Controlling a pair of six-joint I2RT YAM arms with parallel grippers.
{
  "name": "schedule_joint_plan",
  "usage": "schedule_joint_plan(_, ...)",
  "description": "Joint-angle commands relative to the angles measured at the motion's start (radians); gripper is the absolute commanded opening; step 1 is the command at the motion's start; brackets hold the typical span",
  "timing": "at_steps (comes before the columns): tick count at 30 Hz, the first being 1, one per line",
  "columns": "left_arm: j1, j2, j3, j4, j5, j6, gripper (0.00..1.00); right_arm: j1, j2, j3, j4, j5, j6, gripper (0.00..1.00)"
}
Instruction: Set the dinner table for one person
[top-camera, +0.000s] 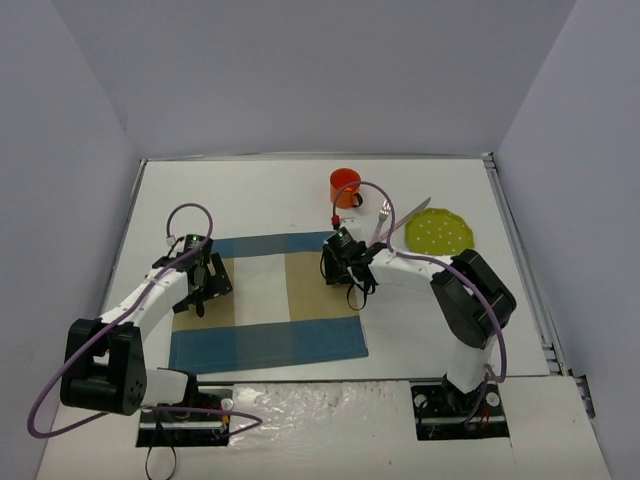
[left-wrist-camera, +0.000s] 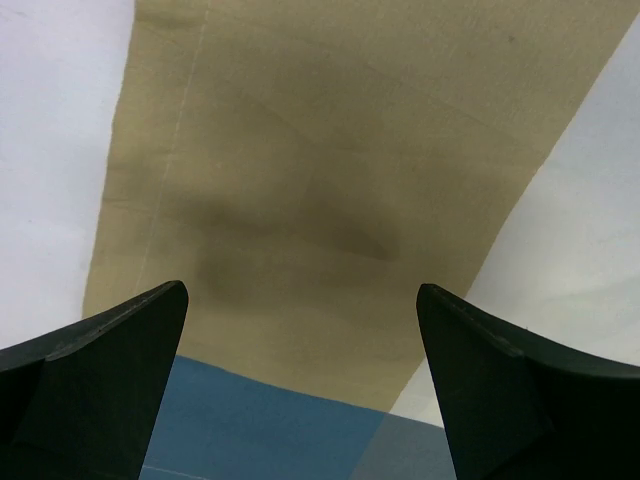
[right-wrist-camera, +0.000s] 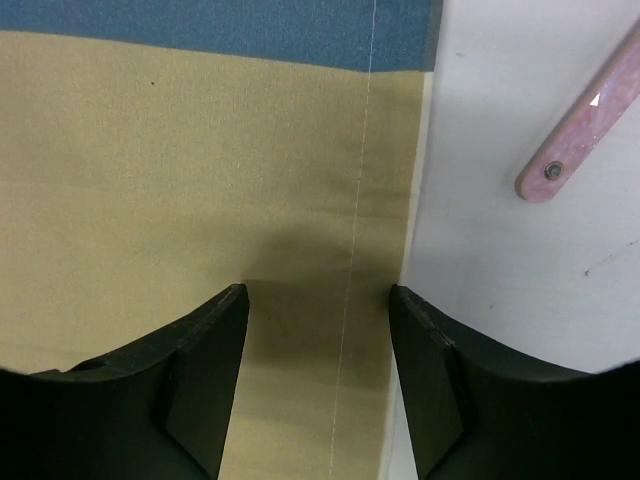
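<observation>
Top external shows the left jaws open over the left tan band of the placemat (top-camera: 265, 300), gripping nothing; left wrist shows only bare cloth between them. The placemat lies flat on the desk (top-camera: 250, 190), towards the near edge. The right jaws, also open and empty, straddle the mat's right hem. Beyond them, on the far right of the desk, sit an orange cup (top-camera: 345, 185), fork (top-camera: 383, 213), knife (top-camera: 417, 208) and green plate (top-camera: 438, 232). Right wrist catches a pinkish handle (right-wrist-camera: 585, 125), probably the fork's, though I can't be sure. I judge mat-laying nearly finished; next I'd close the right jaws on the mat's edge and adjust it.
</observation>
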Motion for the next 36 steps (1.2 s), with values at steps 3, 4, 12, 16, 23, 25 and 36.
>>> schedule_joint_plan(3, 0.011, 0.059, -0.031, 0.157, 0.025, -0.201, 0.97, -0.001, 0.094, 0.065, 0.005, 0.032, -0.005, 0.24)
schedule_joint_plan(4, 0.013, 0.068, -0.047, 0.173, 0.025, -0.219, 0.97, -0.001, 0.113, 0.089, 0.005, 0.034, -0.018, 0.16)
schedule_joint_plan(12, 0.069, 0.186, -0.006, 0.234, 0.031, -0.285, 0.97, -0.055, 0.236, 0.337, -0.017, 0.064, -0.151, 0.00)
schedule_joint_plan(16, 0.109, 0.281, 0.061, 0.253, 0.042, -0.294, 0.97, -0.084, 0.328, 0.493, -0.038, 0.086, -0.247, 0.00)
schedule_joint_plan(23, 0.121, 0.376, 0.151, 0.268, 0.113, -0.364, 0.97, -0.112, 0.477, 0.755, -0.045, 0.113, -0.426, 0.00)
schedule_joint_plan(25, 0.123, 0.367, 0.156, 0.267, 0.107, -0.371, 0.97, -0.117, 0.503, 0.802, -0.045, 0.108, -0.453, 0.00)
schedule_joint_plan(36, 0.127, 0.213, 0.314, 0.135, 0.130, -0.209, 0.97, -0.118, 0.421, 0.895, -0.071, 0.047, -0.483, 0.51)
